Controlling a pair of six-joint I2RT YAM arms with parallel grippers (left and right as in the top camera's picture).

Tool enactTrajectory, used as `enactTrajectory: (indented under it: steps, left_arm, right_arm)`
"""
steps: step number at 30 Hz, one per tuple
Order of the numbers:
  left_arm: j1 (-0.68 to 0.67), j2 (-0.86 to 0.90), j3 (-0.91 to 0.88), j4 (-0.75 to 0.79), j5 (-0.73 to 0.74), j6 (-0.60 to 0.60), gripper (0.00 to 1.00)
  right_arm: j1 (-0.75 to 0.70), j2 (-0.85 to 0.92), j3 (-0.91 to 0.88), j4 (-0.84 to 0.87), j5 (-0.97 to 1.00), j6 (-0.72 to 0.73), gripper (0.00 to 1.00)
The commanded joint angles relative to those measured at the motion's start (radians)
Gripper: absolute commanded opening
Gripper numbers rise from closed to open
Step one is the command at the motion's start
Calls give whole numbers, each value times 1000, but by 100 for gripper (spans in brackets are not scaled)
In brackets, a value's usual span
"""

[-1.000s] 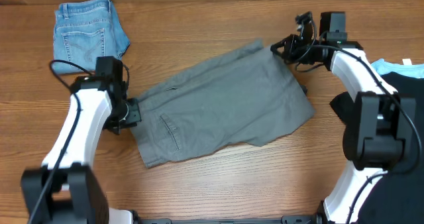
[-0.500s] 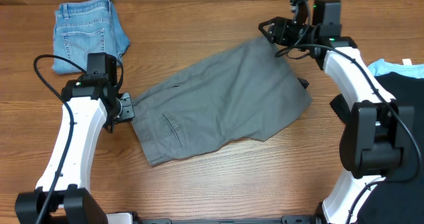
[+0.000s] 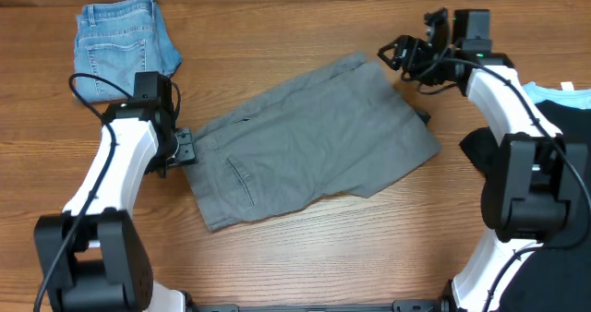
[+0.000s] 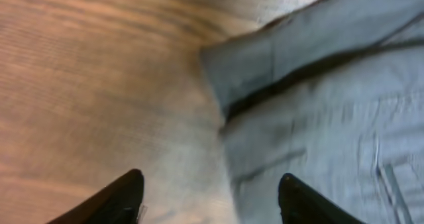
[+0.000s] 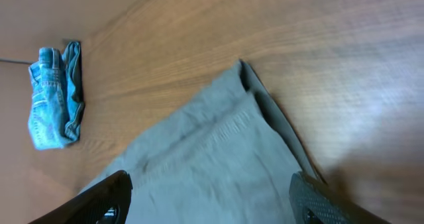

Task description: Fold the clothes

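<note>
The right tool [image 3: 395, 58] has swung back to the right from where it hung half a second ago and now sits just past the top corner of the grey shorts [image 3: 314, 146]. That corner has settled slightly lower and further right. The left tool [image 3: 187, 149] has edged closer to the waist end.
</note>
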Motion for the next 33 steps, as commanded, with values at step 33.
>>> enactTrajectory:
  steps: [33]
  left_arm:
    - [142, 105, -315, 156, 515, -11, 100]
  right_arm:
    - [21, -25, -14, -607, -19, -183, 78]
